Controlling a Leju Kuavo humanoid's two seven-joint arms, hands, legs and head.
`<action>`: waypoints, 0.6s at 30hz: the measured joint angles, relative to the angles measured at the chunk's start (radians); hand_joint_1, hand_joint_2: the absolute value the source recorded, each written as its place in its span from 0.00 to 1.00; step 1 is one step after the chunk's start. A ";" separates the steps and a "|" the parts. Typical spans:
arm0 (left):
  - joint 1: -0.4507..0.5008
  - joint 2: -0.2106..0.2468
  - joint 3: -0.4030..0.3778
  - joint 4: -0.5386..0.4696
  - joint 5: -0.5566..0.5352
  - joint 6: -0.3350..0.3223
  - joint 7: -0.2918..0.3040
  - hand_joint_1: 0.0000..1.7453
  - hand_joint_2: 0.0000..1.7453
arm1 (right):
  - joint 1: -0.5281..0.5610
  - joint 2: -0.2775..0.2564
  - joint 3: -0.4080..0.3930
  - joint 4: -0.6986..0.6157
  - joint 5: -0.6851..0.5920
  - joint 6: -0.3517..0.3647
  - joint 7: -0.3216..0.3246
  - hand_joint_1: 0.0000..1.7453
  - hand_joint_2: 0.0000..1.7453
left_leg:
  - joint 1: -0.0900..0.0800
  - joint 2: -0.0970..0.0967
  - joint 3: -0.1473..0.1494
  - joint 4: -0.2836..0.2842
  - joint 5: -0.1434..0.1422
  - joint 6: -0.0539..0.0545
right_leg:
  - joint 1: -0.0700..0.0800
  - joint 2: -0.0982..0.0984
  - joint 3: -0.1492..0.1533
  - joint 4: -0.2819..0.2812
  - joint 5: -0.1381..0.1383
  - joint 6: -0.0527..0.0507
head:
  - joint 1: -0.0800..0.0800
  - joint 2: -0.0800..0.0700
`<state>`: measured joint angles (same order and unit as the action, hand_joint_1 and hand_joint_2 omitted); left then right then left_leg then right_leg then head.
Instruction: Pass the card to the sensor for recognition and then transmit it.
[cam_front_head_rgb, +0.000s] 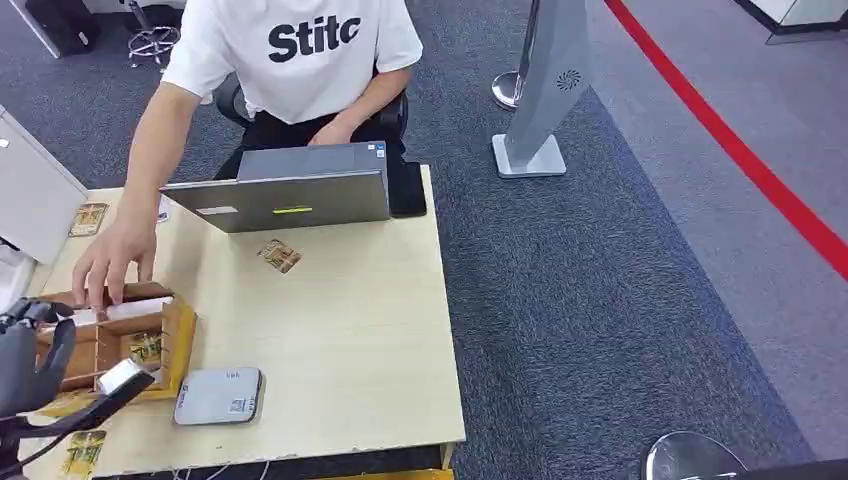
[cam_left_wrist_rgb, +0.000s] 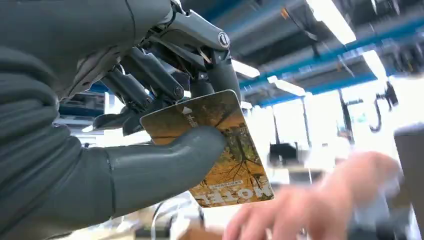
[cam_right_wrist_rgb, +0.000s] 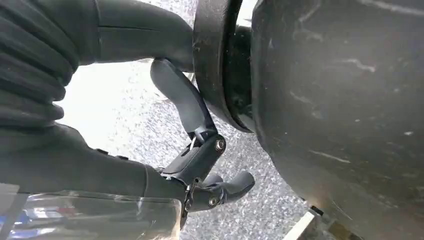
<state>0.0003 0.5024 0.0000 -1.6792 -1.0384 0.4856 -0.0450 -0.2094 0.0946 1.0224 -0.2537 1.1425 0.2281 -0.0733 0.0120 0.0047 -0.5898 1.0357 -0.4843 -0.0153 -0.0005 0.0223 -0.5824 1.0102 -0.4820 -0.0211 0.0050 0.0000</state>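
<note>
Pinching the card (cam_left_wrist_rgb: 215, 150) between thumb and fingers, the left hand (cam_left_wrist_rgb: 150, 125) could drop it near the person's hand (cam_front_head_rgb: 115, 262) before reaching the sensor (cam_front_head_rgb: 219, 396).

Open tabletop (cam_front_head_rgb: 350, 320) right of the wooden box (cam_front_head_rgb: 180, 345). Blocked over the box by a person's hand (cam_front_head_rgb: 115, 260); laptop (cam_front_head_rgb: 285, 195) behind, grey sensor (cam_front_head_rgb: 218, 396) in front.

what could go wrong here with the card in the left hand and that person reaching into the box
1. The left hand pinches the card between thumb and fingers, part of it sticking out free, so it might slip or twist.
2. The person's hand rests on the wooden box right beside the left hand; moving toward the grey sensor could brush it.
</note>
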 joint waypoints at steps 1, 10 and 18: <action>-0.028 -0.005 0.000 0.008 0.004 0.000 -0.002 1.00 1.00 | -0.001 0.000 0.002 0.000 0.003 0.001 -0.004 0.00 1.00 | 0.000 0.000 0.000 0.000 0.000 0.000 | 0.000 0.000 0.000 0.000 0.000 0.000 | 0.000 0.000; -0.295 -0.044 -0.002 0.122 0.048 -0.014 -0.018 1.00 1.00 | -0.009 0.000 0.014 0.000 0.021 0.010 -0.029 0.00 1.00 | 0.000 0.002 0.000 0.001 0.000 0.000 | 0.000 0.003 -0.001 0.000 0.001 0.000 | 0.000 0.000; -0.378 -0.077 -0.033 0.166 0.051 -0.001 -0.026 1.00 1.00 | -0.014 0.000 0.026 0.000 0.028 0.012 -0.035 0.00 1.00 | -0.001 0.002 -0.001 0.001 0.000 0.000 | -0.001 0.003 -0.003 0.000 0.000 0.000 | 0.000 0.000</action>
<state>-0.3775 0.4253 -0.0328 -1.5137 -0.9869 0.4845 -0.0710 -0.2231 0.0942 1.0483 -0.2537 1.1707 0.2403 -0.1087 0.0111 0.0070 -0.5907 1.0362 -0.4844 -0.0152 -0.0018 0.0252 -0.5849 1.0102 -0.4815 -0.0207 0.0046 -0.0004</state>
